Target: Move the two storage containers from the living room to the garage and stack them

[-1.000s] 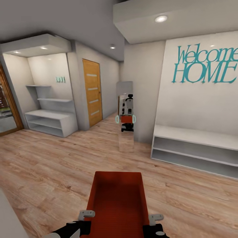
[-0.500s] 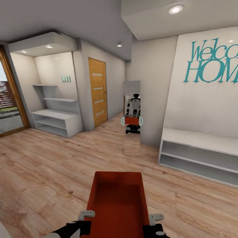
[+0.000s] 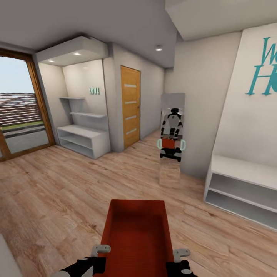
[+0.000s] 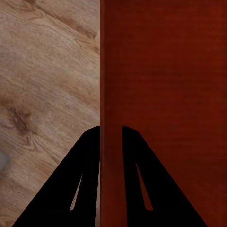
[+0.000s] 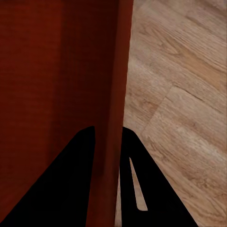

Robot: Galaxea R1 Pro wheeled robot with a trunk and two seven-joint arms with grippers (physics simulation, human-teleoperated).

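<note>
One orange-red storage container (image 3: 136, 234) hangs in front of me over a light wood plank floor (image 3: 57, 200), held by its two long side walls. My left gripper (image 3: 100, 250) is shut on its left wall. My right gripper (image 3: 181, 254) is shut on its right wall. In the left wrist view the black fingers straddle the container's wall (image 4: 165, 94), with my left gripper (image 4: 111, 132) pinching the rim. The right wrist view shows my right gripper (image 5: 108, 132) clamped over the other wall of the container (image 5: 61, 71). The bin is empty inside.
A tall mirror (image 3: 172, 154) ahead reflects me carrying the bin. A wooden door (image 3: 130, 111) is left of it, and white shelves (image 3: 82, 140) stand in an alcove further left. A glass door (image 3: 21, 111) is at far left, a low white bench shelf (image 3: 242, 184) at right.
The whole view has swung left: the mirror, door and shelves slid rightward in the picture and the glass door came into view. The container and both grippers kept their hold.
</note>
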